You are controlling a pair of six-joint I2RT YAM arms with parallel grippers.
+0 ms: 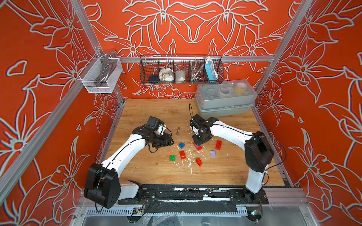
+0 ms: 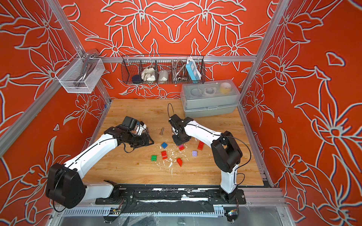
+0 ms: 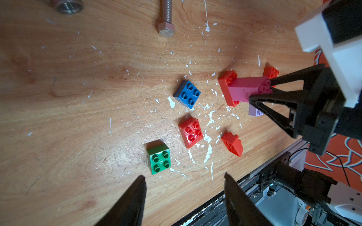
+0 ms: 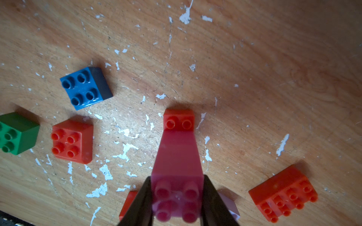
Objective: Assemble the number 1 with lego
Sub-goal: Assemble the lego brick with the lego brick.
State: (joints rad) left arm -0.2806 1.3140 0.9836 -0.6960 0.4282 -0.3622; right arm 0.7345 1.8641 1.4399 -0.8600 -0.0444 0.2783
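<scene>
Four red bricks (image 3: 190,131) (image 3: 232,143) (image 3: 225,88) (image 3: 271,72), one pink stack (image 3: 244,90) of uncertain brick count, one blue brick (image 3: 187,94), one green brick (image 3: 158,159), one lilac brick (image 3: 254,112), one bolt (image 3: 166,19).

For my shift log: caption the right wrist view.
Right gripper shut on a pink brick column seated on a red brick, blue brick loose nearby.

A grey metal bolt (image 1: 178,131) lies mid-frame on the wooden tabletop (image 1: 148,113); a grey plastic lidded box (image 1: 225,105) sits upper right, below-right of a black wire basket (image 1: 146,68).
</scene>
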